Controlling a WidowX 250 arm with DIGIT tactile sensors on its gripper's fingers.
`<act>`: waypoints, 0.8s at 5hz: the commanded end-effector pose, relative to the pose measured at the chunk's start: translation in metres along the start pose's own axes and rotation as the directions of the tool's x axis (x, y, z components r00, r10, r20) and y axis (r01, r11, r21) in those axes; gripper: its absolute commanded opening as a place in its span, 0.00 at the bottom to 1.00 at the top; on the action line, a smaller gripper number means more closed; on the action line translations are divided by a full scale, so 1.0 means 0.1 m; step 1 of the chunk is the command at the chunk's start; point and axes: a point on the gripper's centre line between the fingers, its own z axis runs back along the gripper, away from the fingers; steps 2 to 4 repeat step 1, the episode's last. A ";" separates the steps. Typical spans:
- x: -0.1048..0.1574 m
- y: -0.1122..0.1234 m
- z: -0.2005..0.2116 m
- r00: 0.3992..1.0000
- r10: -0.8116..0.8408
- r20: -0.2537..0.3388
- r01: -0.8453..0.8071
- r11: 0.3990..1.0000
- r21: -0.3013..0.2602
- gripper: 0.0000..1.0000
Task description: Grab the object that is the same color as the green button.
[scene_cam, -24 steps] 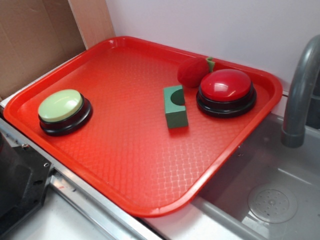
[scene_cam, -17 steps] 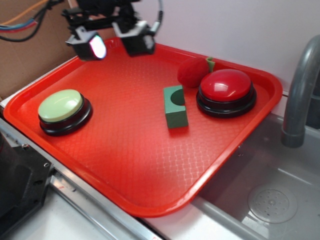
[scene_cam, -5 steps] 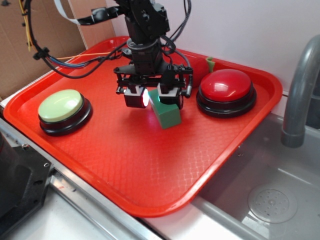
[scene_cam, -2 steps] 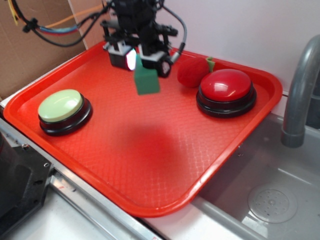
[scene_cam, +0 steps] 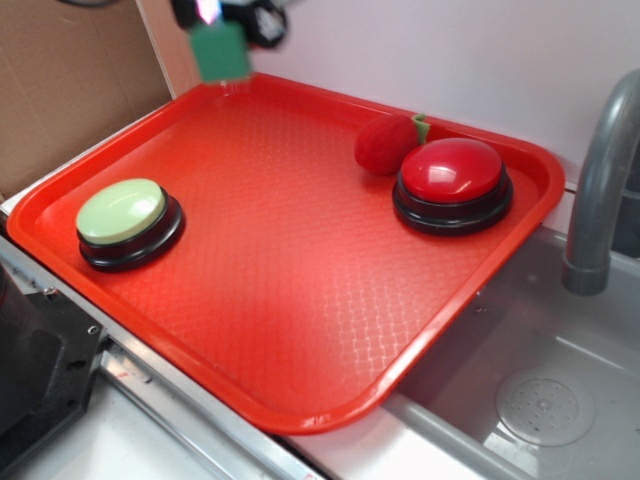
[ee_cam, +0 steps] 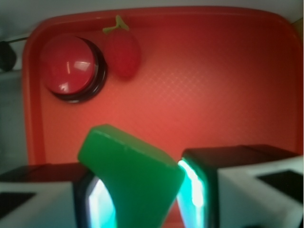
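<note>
My gripper [scene_cam: 222, 12] is at the top edge of the exterior view, high above the middle of the tray, shut on the dark green block [scene_cam: 220, 52], which hangs below it clear of the tray. In the wrist view the block [ee_cam: 130, 173] sits tilted between my two lit fingers [ee_cam: 197, 190], with my gripper [ee_cam: 142, 202] closed on it. The green button [scene_cam: 122, 212], a pale green dome on a black base, stands at the tray's left side, well below and in front of the block. It is out of the wrist view.
The red tray [scene_cam: 300, 330] also holds a red-domed button [scene_cam: 452, 172] and a red plush strawberry [scene_cam: 385, 143] at the far right. A grey faucet [scene_cam: 600, 190] and sink [scene_cam: 545, 405] lie to the right. Cardboard [scene_cam: 70, 80] stands behind left.
My gripper came down onto the block, shut on it and lifted it off the tray. It has since carried it up and left to the top of the view.
</note>
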 end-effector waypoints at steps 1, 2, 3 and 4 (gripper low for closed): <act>-0.04 0.21 0.25 0.991 0.126 0.044 -0.126 0.992 0.007 0.41; -0.04 0.21 0.25 0.991 0.126 0.044 -0.126 0.992 0.007 0.41; -0.04 0.21 0.25 0.991 0.126 0.044 -0.126 0.992 0.007 0.41; -0.04 0.21 0.25 0.991 0.126 0.044 -0.126 0.992 0.007 0.41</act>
